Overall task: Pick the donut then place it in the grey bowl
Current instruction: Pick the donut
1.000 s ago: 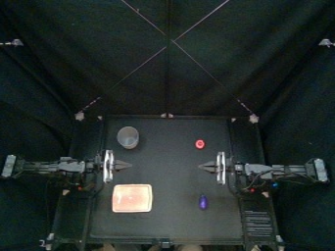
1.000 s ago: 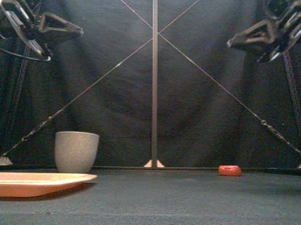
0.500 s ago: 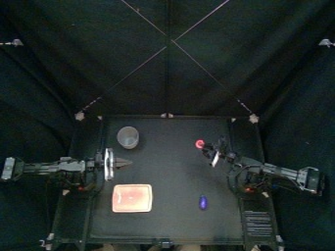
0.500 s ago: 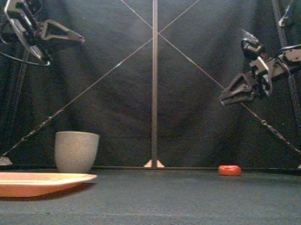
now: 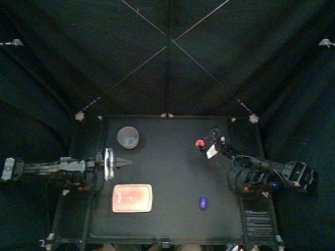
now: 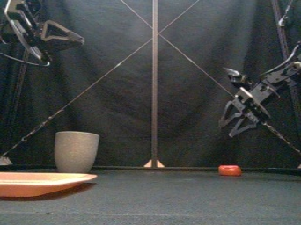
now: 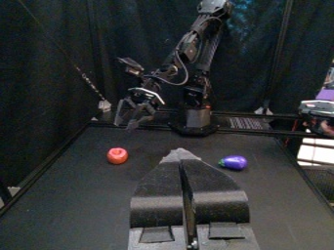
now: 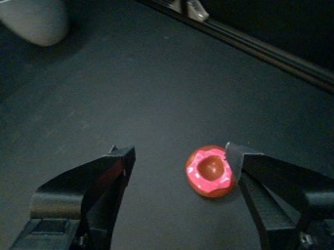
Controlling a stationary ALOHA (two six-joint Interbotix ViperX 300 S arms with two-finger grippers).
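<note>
The red donut (image 5: 201, 144) lies on the black table at the right back, also seen low in the front view (image 6: 230, 170) and in the left wrist view (image 7: 117, 155). My right gripper (image 5: 211, 147) hangs open above it, tilted down, well clear of the table (image 6: 241, 110). In the right wrist view the donut (image 8: 210, 171) sits mostly in the gap between the spread jaws (image 8: 179, 156), close to the right finger. The tall grey speckled cup (image 5: 128, 136) stands upright at the left back (image 6: 77, 151). My left gripper (image 5: 105, 167) rests high at the left, shut and holding nothing (image 7: 183, 186).
A flat pink tray (image 5: 132, 198) lies at the front left (image 6: 41, 183). A small purple toy (image 5: 203, 203) lies at the front right, also in the left wrist view (image 7: 233, 162).
The right arm has swung toward the back and come down, bringing its open gripper over the donut. The left arm has stayed put.
</note>
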